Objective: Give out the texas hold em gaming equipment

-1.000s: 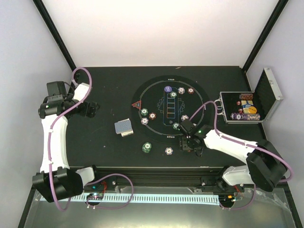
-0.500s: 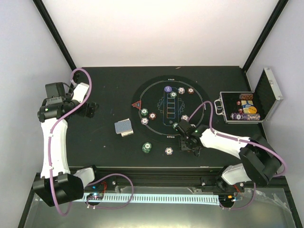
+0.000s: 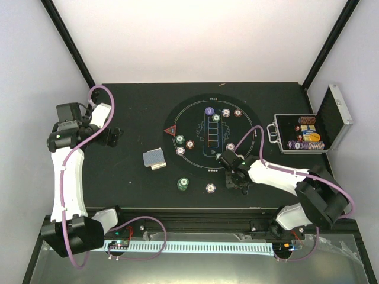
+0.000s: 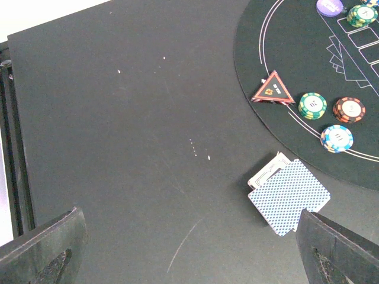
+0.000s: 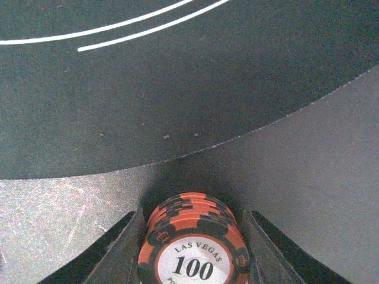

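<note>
My right gripper point(image 3: 234, 177) sits at the near edge of the round black mat point(image 3: 201, 163), shut on a short stack of orange-red "100" poker chips point(image 5: 192, 248), a finger point(image 5: 118, 251) pressing each side. The stack is just off the mat's rim. My left gripper point(image 3: 112, 135) is wide open and empty over bare table, left of the deck of blue-backed cards point(image 4: 288, 195), which also shows in the top view point(image 3: 155, 158). A red triangle marker point(image 4: 272, 89) and green point(image 4: 312, 105), brown-red point(image 4: 349, 109) and white point(image 4: 337, 137) chips lie on the mat's left edge.
A purple button point(image 3: 209, 110) and more chips lie at the mat's far side. A green stack point(image 3: 183, 184) and a white chip point(image 3: 210, 188) sit on the table near the front. The open silver case point(image 3: 305, 135) with chips stands at the right.
My right gripper has closed on the chip stack at the mat's near edge. The left arm shifted slightly, then held still.
</note>
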